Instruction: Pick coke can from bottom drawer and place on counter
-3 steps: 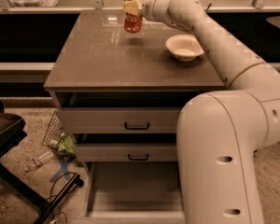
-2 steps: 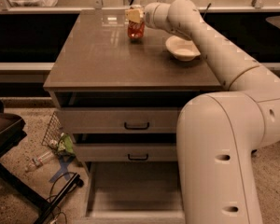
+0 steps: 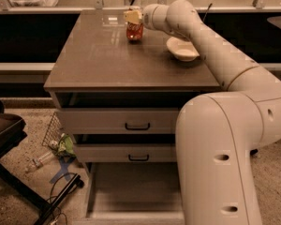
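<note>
The red coke can [image 3: 134,32] stands upright at the far middle of the counter [image 3: 107,60], its base at the surface. My gripper [image 3: 133,17] reaches in from the right and sits over the can's top, its pale fingers opening around the upper part of the can. The bottom drawer [image 3: 131,191] is pulled out below the cabinet. Its flat floor shows nothing on it, and my arm hides its right part.
A white bowl [image 3: 182,48] sits on the counter just right of the can. Two drawers with black handles [image 3: 137,126] are above the bottom drawer. On the floor at the left are a wire basket [image 3: 54,130], a plastic bottle [image 3: 37,162] and a dark cart [image 3: 4,130].
The gripper has lowered the coke can from just above the counter down to its surface, with a slight shift toward me. The bowl and drawers have not moved.
</note>
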